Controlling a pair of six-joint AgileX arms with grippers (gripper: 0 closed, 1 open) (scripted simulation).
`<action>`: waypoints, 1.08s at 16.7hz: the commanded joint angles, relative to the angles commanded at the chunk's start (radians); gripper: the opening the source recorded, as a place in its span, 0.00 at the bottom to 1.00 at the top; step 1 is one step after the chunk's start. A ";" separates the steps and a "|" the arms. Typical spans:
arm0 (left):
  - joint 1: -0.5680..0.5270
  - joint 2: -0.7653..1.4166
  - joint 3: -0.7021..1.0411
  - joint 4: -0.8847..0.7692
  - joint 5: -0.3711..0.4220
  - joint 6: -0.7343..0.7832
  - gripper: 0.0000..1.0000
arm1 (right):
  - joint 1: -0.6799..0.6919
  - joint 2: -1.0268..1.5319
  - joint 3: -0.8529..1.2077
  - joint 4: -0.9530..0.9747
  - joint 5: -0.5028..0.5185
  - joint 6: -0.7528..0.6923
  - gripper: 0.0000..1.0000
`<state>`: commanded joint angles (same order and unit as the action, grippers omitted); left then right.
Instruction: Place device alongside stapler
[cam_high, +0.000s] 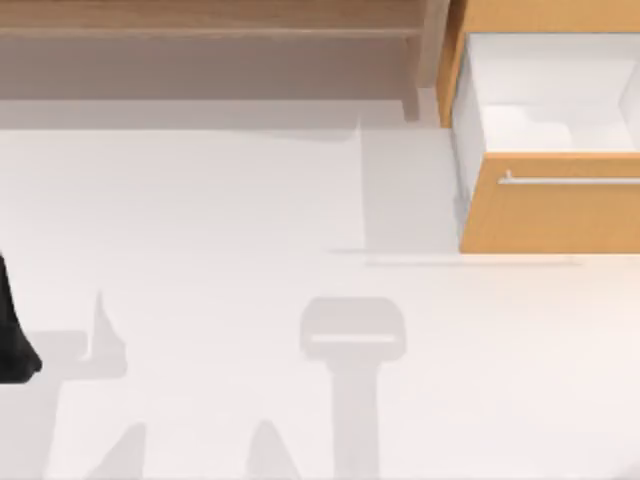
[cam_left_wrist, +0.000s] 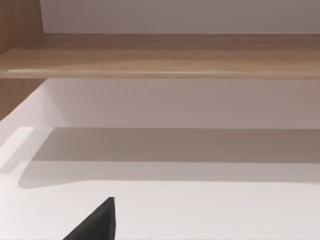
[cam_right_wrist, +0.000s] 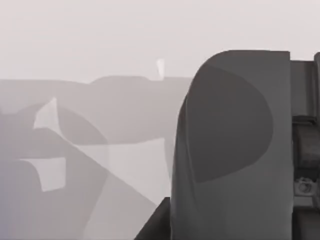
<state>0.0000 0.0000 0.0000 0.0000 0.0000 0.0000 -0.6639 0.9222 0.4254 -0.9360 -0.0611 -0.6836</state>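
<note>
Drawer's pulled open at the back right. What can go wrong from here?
1. The open drawer juts over the table at the right; an arm reaching past it could clip the orange front or the handle.
2. The left arm sits at the table's left edge, facing the wooden shelf; a forward reach may hit its lip.
3. A grey body crowds the right wrist view. I cannot tell what it is, so guidance from there is likely poor.

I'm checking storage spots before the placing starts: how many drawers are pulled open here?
1. The open drawer sits at the table's far right in the top view, white inside, behind its orange front with a handle. Its right part runs out of view, so another may be hidden.
</note>
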 joint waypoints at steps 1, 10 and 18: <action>0.000 0.000 0.000 0.000 0.000 0.000 1.00 | 0.000 0.007 -0.011 0.001 0.000 0.000 0.00; 0.000 0.000 0.000 0.000 0.000 0.000 1.00 | 0.000 0.024 -0.033 0.000 0.000 0.001 0.23; 0.000 0.000 0.000 0.000 0.000 0.000 1.00 | 0.000 0.024 -0.033 0.000 0.000 0.001 0.83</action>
<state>0.0000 0.0000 0.0000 0.0000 0.0000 0.0000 -0.6638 0.9466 0.3926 -0.9358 -0.0611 -0.6827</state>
